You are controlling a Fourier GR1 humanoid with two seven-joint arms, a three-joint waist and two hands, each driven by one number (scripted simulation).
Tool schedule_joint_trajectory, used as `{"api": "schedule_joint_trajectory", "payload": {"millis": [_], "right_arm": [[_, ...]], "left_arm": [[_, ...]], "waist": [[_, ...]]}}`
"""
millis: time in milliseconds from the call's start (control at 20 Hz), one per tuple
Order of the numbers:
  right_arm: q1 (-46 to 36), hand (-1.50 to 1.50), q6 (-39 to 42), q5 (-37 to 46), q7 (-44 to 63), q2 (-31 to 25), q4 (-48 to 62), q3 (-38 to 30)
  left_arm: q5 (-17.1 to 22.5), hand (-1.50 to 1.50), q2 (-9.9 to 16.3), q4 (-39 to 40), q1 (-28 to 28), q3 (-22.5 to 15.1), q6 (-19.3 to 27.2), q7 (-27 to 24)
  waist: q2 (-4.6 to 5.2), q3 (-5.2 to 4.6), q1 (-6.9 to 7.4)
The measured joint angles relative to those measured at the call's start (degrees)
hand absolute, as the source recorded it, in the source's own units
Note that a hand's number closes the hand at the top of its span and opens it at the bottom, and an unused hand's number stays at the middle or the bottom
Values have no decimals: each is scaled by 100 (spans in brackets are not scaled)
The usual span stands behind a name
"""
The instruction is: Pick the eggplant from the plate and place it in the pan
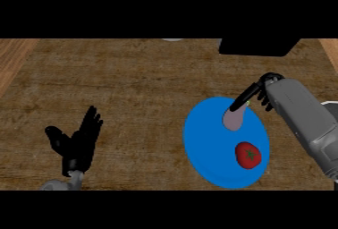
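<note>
Right hand fingers not yet closed on eggplant.

A single head view looks steeply down on the wooden counter from above and behind the robot's forearms, which enter from the lower and right edges, close enough that the blue plate fills much of the right half of the frame.

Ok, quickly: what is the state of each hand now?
Left hand: open, resting, holds nothing.
Right hand: fingers not yet closed around the greyish-purple eggplant on the blue round plate.
</note>
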Motion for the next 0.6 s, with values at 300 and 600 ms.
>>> {"api": "schedule_joint_trajectory", "payload": {"millis": [300, 600], "right_arm": [[-338, -150, 379, -278, -52, 220, 603, -63], [-516, -150, 462, -88, -310, 416, 1002, 31]], "left_arm": [[-33, 0, 0, -48, 167, 66, -31, -98], [-40, 0, 3, -127, 268, 169, -59, 0]], "waist": [[-35, 5, -93], [-66, -8, -180]]}}
